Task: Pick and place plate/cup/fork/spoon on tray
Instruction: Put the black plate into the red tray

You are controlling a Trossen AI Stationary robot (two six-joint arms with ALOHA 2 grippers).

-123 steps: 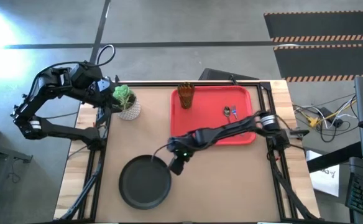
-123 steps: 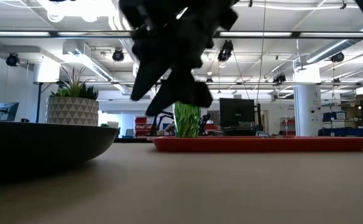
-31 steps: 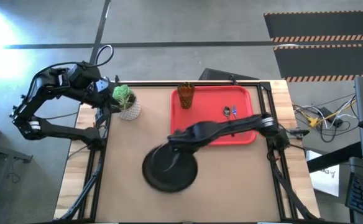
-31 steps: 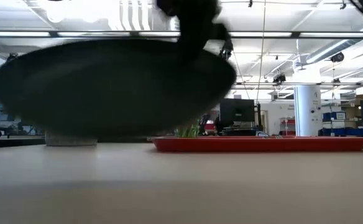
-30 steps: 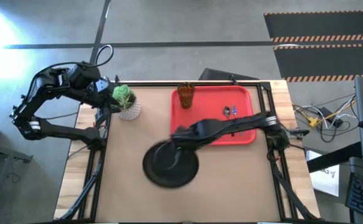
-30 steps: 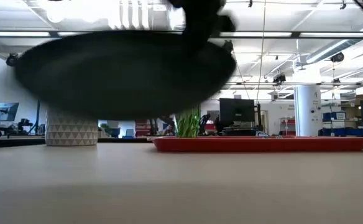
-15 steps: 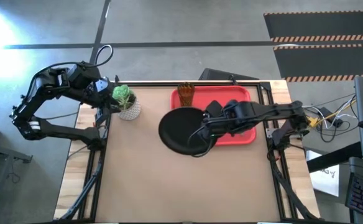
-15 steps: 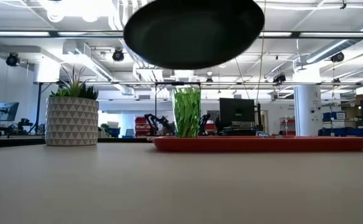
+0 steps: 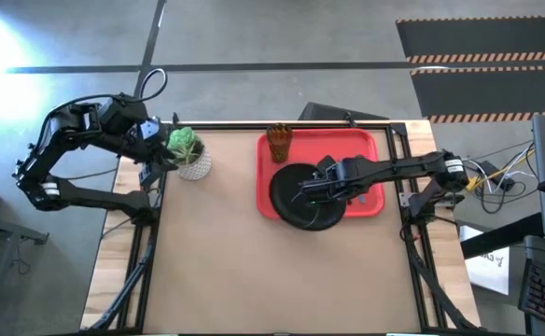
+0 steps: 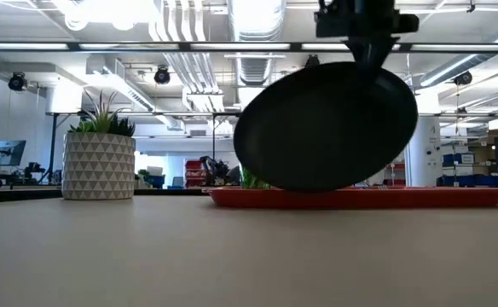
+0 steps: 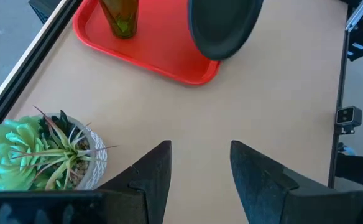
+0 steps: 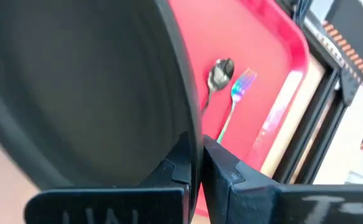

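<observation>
1. High view: the right end effector [image 9: 333, 189] pinches the rim of the dark plate [image 9: 308, 196], which hangs over the front half of the red tray [image 9: 361, 149]. The plate's front rim juts past the tray's front edge over the worktop [image 9: 216, 261]. The cup [image 9: 279, 142] stands in the tray's back left corner. The left end effector [image 9: 146, 131] waits off the worktop's back left corner by the plant pot [image 9: 189, 154], far from the plate.

2. Low view: the plate [image 10: 326, 126] is tilted and clear of the tray [image 10: 454, 197], so the tray lies straight below.

3. Left wrist view: the fingers [image 11: 153, 177] stand spread, holding nothing.

4. Right wrist view: the fingers [image 12: 180, 163] are pressed together on the plate's rim; the spoon [image 12: 216, 78] and fork [image 12: 238, 92] lie side by side on the tray toward its right edge, just beyond the plate.
</observation>
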